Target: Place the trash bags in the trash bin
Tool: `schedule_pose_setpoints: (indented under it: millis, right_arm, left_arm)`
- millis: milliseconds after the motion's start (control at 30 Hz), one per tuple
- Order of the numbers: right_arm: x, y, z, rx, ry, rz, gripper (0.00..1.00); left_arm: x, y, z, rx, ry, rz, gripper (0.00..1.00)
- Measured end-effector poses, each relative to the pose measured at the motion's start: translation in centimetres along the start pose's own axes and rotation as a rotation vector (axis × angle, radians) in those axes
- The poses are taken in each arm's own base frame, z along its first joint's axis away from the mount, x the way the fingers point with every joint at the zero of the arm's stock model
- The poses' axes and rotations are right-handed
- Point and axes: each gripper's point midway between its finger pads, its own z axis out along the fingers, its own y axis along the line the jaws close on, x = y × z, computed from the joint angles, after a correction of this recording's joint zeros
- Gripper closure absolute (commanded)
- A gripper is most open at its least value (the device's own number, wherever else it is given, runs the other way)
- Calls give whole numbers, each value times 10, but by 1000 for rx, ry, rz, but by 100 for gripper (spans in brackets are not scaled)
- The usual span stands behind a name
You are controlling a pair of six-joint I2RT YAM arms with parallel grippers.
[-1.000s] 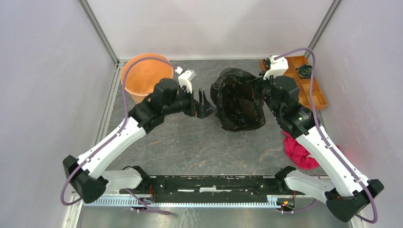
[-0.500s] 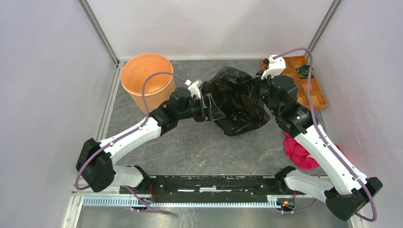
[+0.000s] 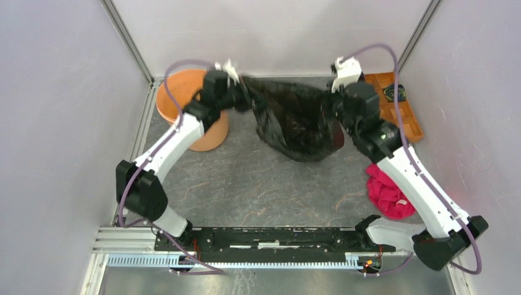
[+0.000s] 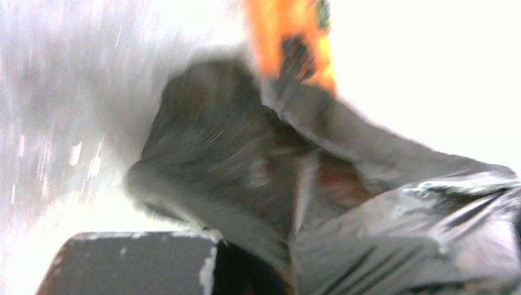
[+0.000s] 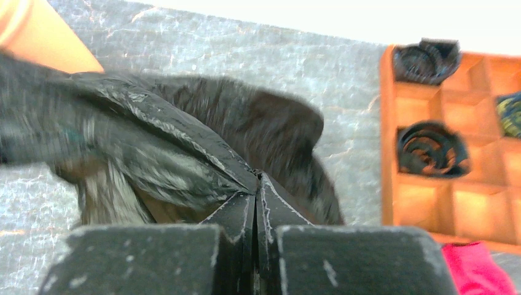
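**Black trash bag (image 3: 295, 120) hanging between two grippers, not yet in the trash bin (image 3: 209, 136)**

Seen from above, a large bag of glossy, crinkled black film is hanging at about 12 o'clock from the middle of the table (image 3: 258, 184). Its top edge is being pulled wide. Its belly is sagging toward the grey surface, and whether it is touching cannot be told.

At the bag's 3 o'clock edge, the right gripper (image 5: 257, 184) is pinching a fold of film. Its wrist view is showing the two fingertips pressed tight together with the plastic caught between them.

At the 9 o'clock edge, the left gripper (image 3: 244, 92) is meeting the other corner. Its wrist view is badly blurred and film is covering most of the fingers. The bag is drawing taut from that point, though, so the fingers are judged to be clamped on the plastic.

The round orange trash bin is standing upright at 10 o'clock, just beside the left gripper and partly under that arm. Its mouth is looking open, with no film inside. The bag's left corner is sitting close to the rim but not over it.

Further out, an orange tray (image 3: 405, 120) holding coiled black rolls (image 5: 433, 147) is lying at 2 o'clock, and a pink-red cloth (image 3: 387, 196) is lying at 4 o'clock.

By this reckoning the lifting and spreading are done. Carrying the bag across to 10 o'clock, lowering it into the bin and letting go are all remaining
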Motion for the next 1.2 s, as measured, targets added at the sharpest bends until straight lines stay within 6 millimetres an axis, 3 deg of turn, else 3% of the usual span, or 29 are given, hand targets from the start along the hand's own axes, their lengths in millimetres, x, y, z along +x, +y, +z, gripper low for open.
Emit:
schedule_pose_setpoints:
  millis: [67, 133, 200, 267, 333, 367, 433, 467, 500, 567, 600, 667, 733, 800, 967, 1067, 1200]
  right_arm:
    - [-49, 4, -1, -9, -79, -16, 99]
    - [-95, 8, -16, -40, -196, -14, 98]
    - [-122, 9, -44, -85, -312, -5, 97]
    - [-123, 8, -70, -132, -401, 5, 97]
    - [-97, 8, -83, -168, -422, 4, 99]
    - [-84, 9, -82, -181, -409, 0, 100]
    - [-48, 14, -63, -195, -329, -16, 100]
    - [-15, 19, -44, -202, -233, -33, 100]
    - [2, 21, -34, -207, -179, -42, 100]
    - [45, 28, -14, -228, -48, -66, 99]
    - [73, 32, -6, -245, 38, -78, 100]
    - [103, 36, -5, -275, 139, -90, 100]
    - [108, 40, -7, -305, 160, -94, 100]
    - [100, 44, -10, -331, 146, -103, 100]
    - [60, 49, -19, -361, 78, -127, 100]
    - [28, 51, -27, -372, 4, -134, 100]
    - [21, 50, -32, -373, -23, -126, 100]
  left_arm:
    - [-61, -42, -7, 81, -103, 31, 93]
    - [-103, -106, -34, 216, -211, 116, 92]
    - [-108, -160, -71, 340, -282, 212, 91]
    - [-87, -186, -108, 418, -305, 277, 90]
    - [-58, -180, -127, 430, -290, 306, 92]
    - [-42, -161, -129, 398, -276, 307, 92]
    - [-20, -118, -119, 301, -241, 290, 93]
    - [-6, -88, -106, 227, -204, 269, 94]
    - [5, -65, -97, 173, -172, 250, 93]
    - [44, 3, -73, 5, -55, 201, 93]
    - [67, 36, -69, -80, 10, 174, 93]
    - [96, 70, -75, -173, 101, 153, 92]
    - [99, 69, -85, -177, 108, 166, 92]
    - [90, 51, -99, -131, 70, 200, 92]
    - [40, -39, -147, 103, -113, 308, 90]
    - [20, -75, -171, 188, -203, 348, 90]
    - [15, -78, -172, 192, -222, 348, 89]
